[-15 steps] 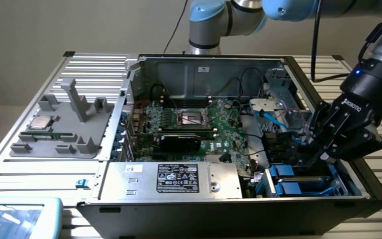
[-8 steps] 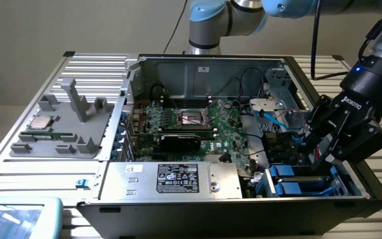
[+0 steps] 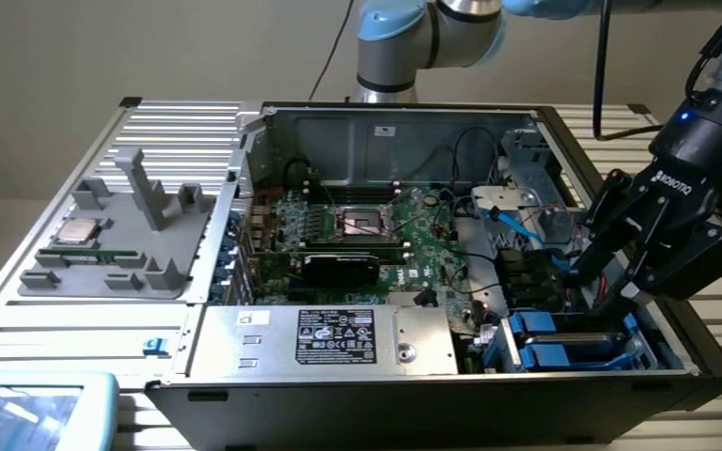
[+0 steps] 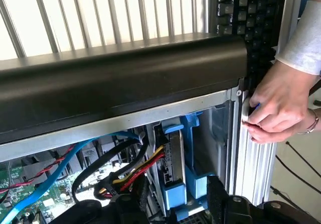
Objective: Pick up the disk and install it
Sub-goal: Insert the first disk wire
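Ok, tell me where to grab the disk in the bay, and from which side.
Grip the disk's blue carrier rails across its thin width, coming from the open top of the computer case. It stands on edge in the drive bay, so probably only its upper edge is reachable.

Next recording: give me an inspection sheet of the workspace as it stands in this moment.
Surface: slatted pale metal table carrying an open black computer case.
Job's things: silver-grey hard drive in blue plastic carrier rails sits upright in the drive bay at the case's corner.
Clutter: grey plastic fixture tray holding a small square silver chip; big grey metal box with black label.
Grippers: black gripper above the drive bay, jaws open, holding nothing.
Cables: blue, red and black leads beside the drive.
Surroundings: a person's hand touching the table's edge.
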{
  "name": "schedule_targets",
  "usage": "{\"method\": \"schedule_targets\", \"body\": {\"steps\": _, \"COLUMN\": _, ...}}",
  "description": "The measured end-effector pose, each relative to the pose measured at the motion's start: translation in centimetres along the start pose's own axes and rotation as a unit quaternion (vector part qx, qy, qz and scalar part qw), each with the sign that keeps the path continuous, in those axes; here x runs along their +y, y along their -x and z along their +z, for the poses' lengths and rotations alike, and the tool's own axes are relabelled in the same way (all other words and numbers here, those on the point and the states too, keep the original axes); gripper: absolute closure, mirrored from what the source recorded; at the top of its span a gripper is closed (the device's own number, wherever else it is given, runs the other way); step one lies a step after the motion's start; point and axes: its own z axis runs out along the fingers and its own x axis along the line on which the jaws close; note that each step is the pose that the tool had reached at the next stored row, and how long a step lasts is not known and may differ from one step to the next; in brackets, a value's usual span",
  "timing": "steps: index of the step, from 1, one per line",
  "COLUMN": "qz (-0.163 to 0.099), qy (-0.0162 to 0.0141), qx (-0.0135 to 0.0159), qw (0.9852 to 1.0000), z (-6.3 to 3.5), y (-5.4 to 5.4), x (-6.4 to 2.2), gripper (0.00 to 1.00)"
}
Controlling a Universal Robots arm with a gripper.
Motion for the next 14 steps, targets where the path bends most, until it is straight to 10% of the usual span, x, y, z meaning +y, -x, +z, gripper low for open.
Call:
{"method": "schedule_targets", "body": {"steps": 7, "qz": 0.005, "qy": 0.0024, "qx": -0.0105, "qw": 0.9999, "z": -0.86, "y": 0.42, "x": -0.38, "gripper": 0.41}}
{"method": "schedule_targets", "body": {"steps": 14, "qz": 0.016, "qy": 0.0185, "qx": -0.0266, "qw": 0.9993, "z": -1.01, "y": 0.55, "x": -0.68, "gripper": 0.41}}
